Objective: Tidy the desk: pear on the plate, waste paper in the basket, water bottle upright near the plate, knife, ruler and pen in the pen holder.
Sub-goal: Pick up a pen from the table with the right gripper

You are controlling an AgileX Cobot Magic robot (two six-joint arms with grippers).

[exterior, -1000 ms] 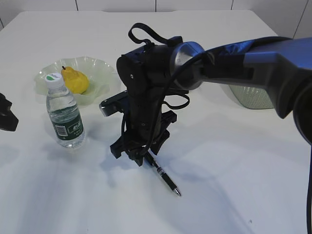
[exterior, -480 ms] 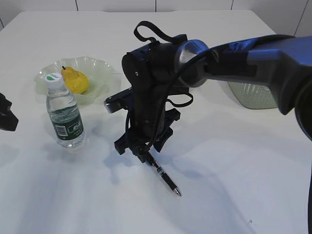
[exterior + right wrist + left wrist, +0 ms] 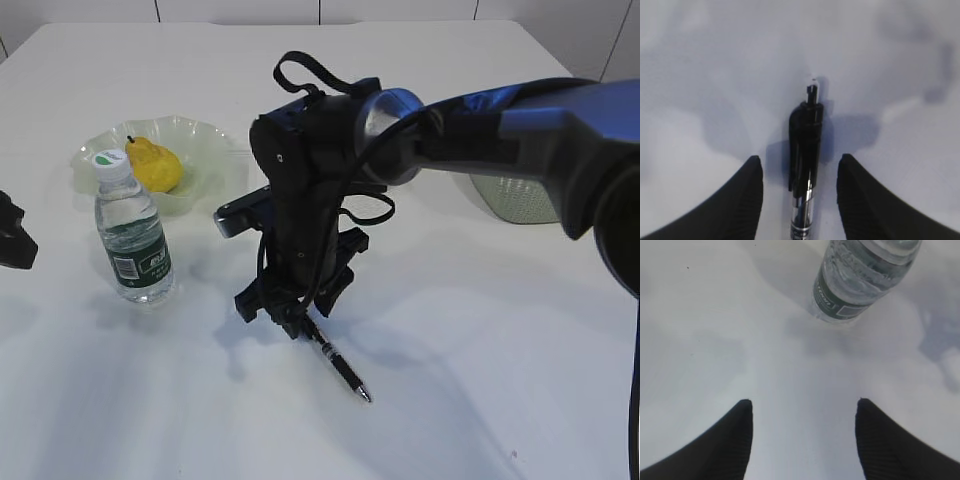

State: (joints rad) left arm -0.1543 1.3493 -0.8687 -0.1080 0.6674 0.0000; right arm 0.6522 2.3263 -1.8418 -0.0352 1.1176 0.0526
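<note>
A black pen (image 3: pixel 336 363) lies on the white desk (image 3: pixel 480 350). My right gripper (image 3: pixel 290 318) points down over its upper end. In the right wrist view the pen (image 3: pixel 805 150) lies between the open fingers (image 3: pixel 799 161), with a gap on each side. The water bottle (image 3: pixel 133 235) stands upright beside the pale green plate (image 3: pixel 205 135), which holds the yellow pear (image 3: pixel 155 165). My left gripper (image 3: pixel 12 235) waits at the left edge, open (image 3: pixel 804 402) and empty, facing the bottle (image 3: pixel 860 280). The knife, ruler, waste paper and pen holder are out of view.
The grey-green basket (image 3: pixel 515 200) stands at the right, partly behind my right arm. That arm reaches across the middle of the desk from the right.
My right gripper has shifted slightly to the right over the pen's end. The pen, the bottle and the left gripper have not moved.
</note>
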